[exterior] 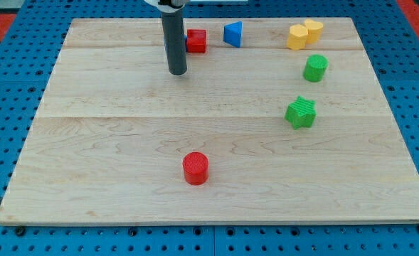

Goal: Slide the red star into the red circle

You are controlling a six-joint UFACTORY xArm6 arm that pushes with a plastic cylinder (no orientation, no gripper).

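Our arm carried no pincer at all, only a dark rod, so nothing could open or close. Our tip (178, 72) rested on the pale wooden desk (109, 163), just beside the small red plastic star block (196, 41), at its left and a little lower in the view. The red round plastic block (195, 168) stood well apart, near the view's bottom. We judged the star light, stiff and easy to slide; it should be pushed from its upper side, centrally, or it may turn away.
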